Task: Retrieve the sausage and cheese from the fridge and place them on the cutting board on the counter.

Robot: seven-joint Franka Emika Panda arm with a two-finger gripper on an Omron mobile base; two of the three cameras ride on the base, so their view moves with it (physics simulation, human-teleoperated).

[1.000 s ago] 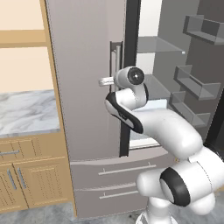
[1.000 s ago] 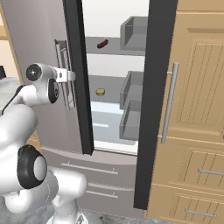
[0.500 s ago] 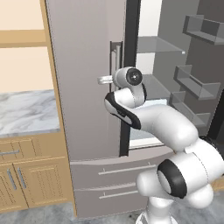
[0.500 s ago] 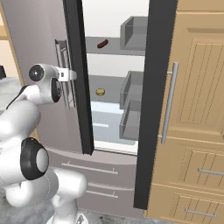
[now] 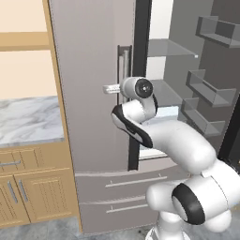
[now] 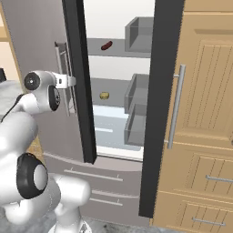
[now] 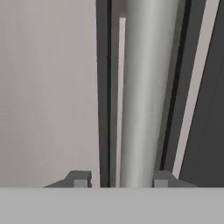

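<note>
Left base view: gripper (image 5: 110, 88) up at the left door's vertical bar handle (image 5: 123, 70) of the fridge (image 5: 89, 117), right door already swung wide, marble counter (image 5: 28, 122) off to the left over wooden cabinets.

Right base view: sausage (image 6: 106, 45) lying on the upper shelf, cheese (image 6: 104, 95) on the shelf below, both untouched inside the open half; gripper at the handle of the slightly ajar left door.

Hand view: bar handle running straight up between the two fingers (image 7: 78, 179), narrowed around it and seemingly clamped on, though contact itself hard to confirm.

Judged early in the task: left door just starting to open, nothing retrieved, both items left to carry to the cutting board.
</note>
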